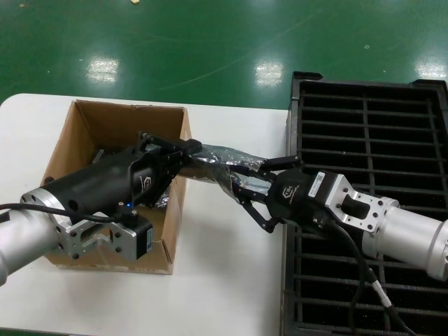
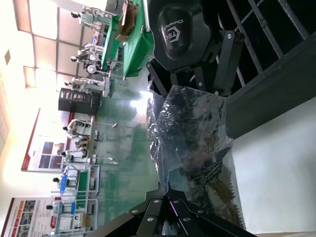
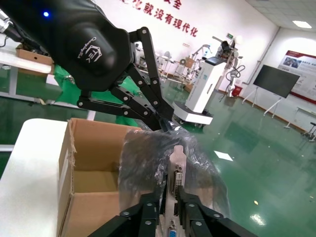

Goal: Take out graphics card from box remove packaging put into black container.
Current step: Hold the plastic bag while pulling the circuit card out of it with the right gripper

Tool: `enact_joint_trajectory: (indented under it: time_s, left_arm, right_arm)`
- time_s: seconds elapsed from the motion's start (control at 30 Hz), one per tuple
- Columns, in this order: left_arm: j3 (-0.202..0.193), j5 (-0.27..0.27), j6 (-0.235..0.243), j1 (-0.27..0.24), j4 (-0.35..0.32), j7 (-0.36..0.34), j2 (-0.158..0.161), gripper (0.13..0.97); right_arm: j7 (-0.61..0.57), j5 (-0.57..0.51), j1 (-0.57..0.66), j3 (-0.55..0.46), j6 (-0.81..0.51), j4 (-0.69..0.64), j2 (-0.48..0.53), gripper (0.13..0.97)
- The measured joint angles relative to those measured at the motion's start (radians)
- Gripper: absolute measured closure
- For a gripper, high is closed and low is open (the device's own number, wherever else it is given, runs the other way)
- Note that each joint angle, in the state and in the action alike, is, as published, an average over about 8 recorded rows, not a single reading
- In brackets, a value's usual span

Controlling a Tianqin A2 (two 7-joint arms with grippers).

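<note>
You have the packaging (image 1: 224,164) held in the air just beyond the box (image 1: 105,133) rim, towards the black container (image 1: 392,126). Your left gripper (image 1: 192,150) pinches its box-side end. Your right gripper (image 1: 245,189) clamps the other end, closed on the graphics card (image 3: 176,182) bracket showing through the plastic.
</note>
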Motion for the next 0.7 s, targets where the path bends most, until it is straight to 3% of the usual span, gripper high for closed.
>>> enact_joint_trajectory:
  time_s: [0.23, 0.7]
  left_arm:
    - [0.000, 0.000, 0.000, 0.000, 0.000, 0.000, 0.000, 0.957]
    - [0.000, 0.000, 0.000, 0.000, 0.000, 0.000, 0.000, 0.957]
  right_arm:
    - [0.006, 0.003, 0.016, -0.001, 0.001, -0.022, -0.015, 0.835]
    - [0.014, 0.010, 0.064, -0.010, 0.003, -0.119, -0.072, 0.863]
